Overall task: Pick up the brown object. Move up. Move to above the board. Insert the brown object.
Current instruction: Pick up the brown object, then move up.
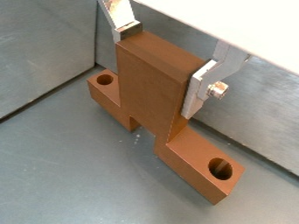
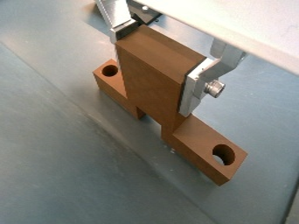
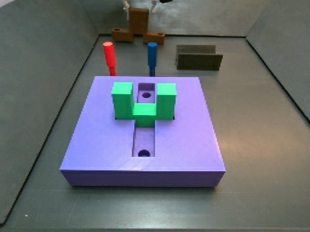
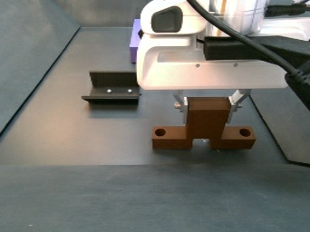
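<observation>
The brown object (image 1: 158, 96) stands on the grey floor at the far end of the workspace, its upright stem rising from a flat base bar that has a round hole near each end. In both wrist views the base bar rests flat on the floor, and in a side view (image 4: 206, 122) it sits directly under my wrist housing.

Nothing crowds it. In a side view the dark L-shaped fixture (image 4: 111, 89) stands on the floor off to one side, apart from the piece, with bare floor between them. In the same view only a corner of the lavender board (image 4: 130, 36) peeks out behind my arm. Elsewhere, the board (image 3: 109, 149) fills the middle of the floor, with a green U-shaped block (image 3: 143, 101) seated over its central groove. Beyond the board stand a red peg (image 3: 109, 57) and a blue peg (image 3: 152, 57), upright and near each other, with a dark olive box (image 3: 198, 59) just beside them. The brown piece shows small behind the pegs, well apart from the board.

My gripper (image 2: 162, 63) straddles the stem's upper part. Both silver fingers (image 1: 205, 86) lie flat against opposite faces of the stem, so my claw is clenched on the brown object.
</observation>
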Controlling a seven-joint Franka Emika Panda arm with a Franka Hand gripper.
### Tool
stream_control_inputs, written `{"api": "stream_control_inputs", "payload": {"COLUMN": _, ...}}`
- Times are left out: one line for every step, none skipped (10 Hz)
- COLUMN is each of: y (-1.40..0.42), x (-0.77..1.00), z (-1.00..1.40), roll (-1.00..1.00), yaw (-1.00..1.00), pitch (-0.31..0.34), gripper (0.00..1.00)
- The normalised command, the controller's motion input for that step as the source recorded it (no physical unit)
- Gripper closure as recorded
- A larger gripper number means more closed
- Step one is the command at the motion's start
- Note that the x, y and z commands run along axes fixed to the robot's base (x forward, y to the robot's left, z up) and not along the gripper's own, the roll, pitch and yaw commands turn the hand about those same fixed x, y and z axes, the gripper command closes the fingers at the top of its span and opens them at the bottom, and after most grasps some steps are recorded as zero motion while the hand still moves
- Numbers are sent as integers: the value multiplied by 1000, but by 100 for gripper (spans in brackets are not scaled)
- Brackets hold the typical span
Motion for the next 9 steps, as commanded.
{"api": "stream_control_inputs", "payload": {"y": 0, "x": 0, "z": 0, "roll": 0, "yaw": 0, "pitch": 0, "gripper": 100}}
{"api": "stream_control_inputs", "payload": {"y": 0, "x": 0, "z": 0, "roll": 0, "yaw": 0, "pitch": 0, "gripper": 100}}
{"api": "stream_control_inputs", "payload": {"y": 0, "x": 0, "z": 0, "roll": 0, "yaw": 0, "pitch": 0, "gripper": 100}}
{"api": "stream_control_inputs", "payload": {"y": 0, "x": 0, "z": 0, "roll": 0, "yaw": 0, "pitch": 0, "gripper": 100}}
{"api": "stream_control_inputs", "payload": {"y": 0, "x": 0, "z": 0, "roll": 0, "yaw": 0, "pitch": 0, "gripper": 100}}
{"api": "stream_control_inputs", "payload": {"y": 0, "x": 0, "z": 0, "roll": 0, "yaw": 0, "pitch": 0, "gripper": 100}}
{"api": "stream_control_inputs", "payload": {"y": 0, "x": 0, "z": 0, "roll": 0, "yaw": 0, "pitch": 0, "gripper": 100}}
{"api": "stream_control_inputs", "payload": {"y": 0, "x": 0, "z": 0, "roll": 0, "yaw": 0, "pitch": 0, "gripper": 100}}
{"api": "stream_control_inputs", "payload": {"y": 0, "x": 0, "z": 833, "roll": 0, "yaw": 0, "pitch": 0, "gripper": 100}}
